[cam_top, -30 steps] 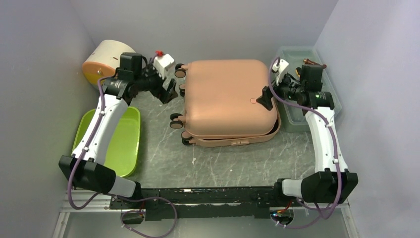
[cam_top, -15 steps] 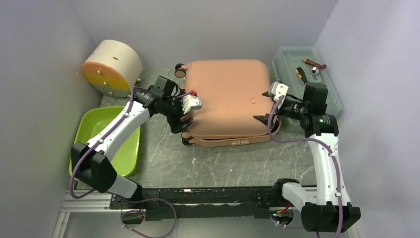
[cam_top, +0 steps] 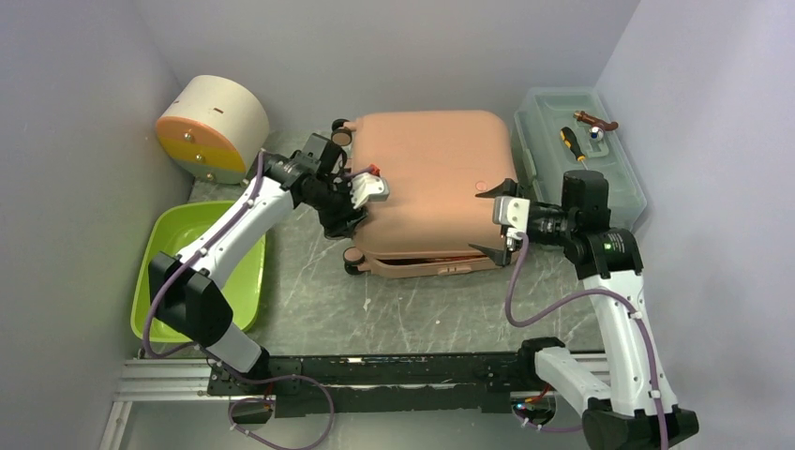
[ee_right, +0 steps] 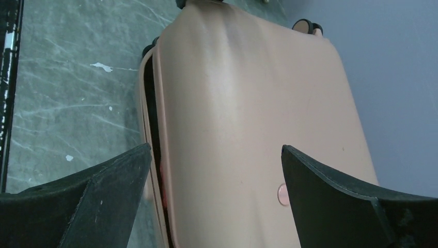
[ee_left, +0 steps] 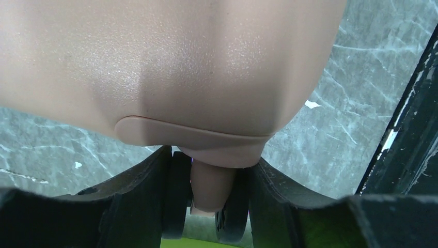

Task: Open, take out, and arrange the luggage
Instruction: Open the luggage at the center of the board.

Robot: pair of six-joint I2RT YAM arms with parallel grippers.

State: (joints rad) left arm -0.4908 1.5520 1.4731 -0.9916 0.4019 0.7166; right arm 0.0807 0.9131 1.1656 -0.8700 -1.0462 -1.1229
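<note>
The salmon-pink luggage [cam_top: 431, 178] lies flat in the middle of the table, its lid slightly ajar along the front edge. My left gripper [cam_top: 341, 225] is at its left side, shut on a wheel unit. In the left wrist view the fingers [ee_left: 150, 191] press both dark wheels [ee_left: 177, 191] around the pink fork, under the shell [ee_left: 170, 62]. My right gripper [cam_top: 489, 220] stands open at the front right corner. In the right wrist view, that gripper [ee_right: 216, 149] spans the lid [ee_right: 248, 103], one finger by the dark gap, the other above the lid.
A cream half-round box [cam_top: 206, 127] with an orange-yellow front stands at the back left. A lime-green bin [cam_top: 239, 272] lies under the left arm. A translucent toolbox [cam_top: 609, 178] carrying a screwdriver [cam_top: 570, 142] sits against the right wall. Walls close three sides.
My left arm swung from beside the cream box to the luggage's left side and its jaws closed on a wheel. My right arm moved forward along the right edge to the front corner.
</note>
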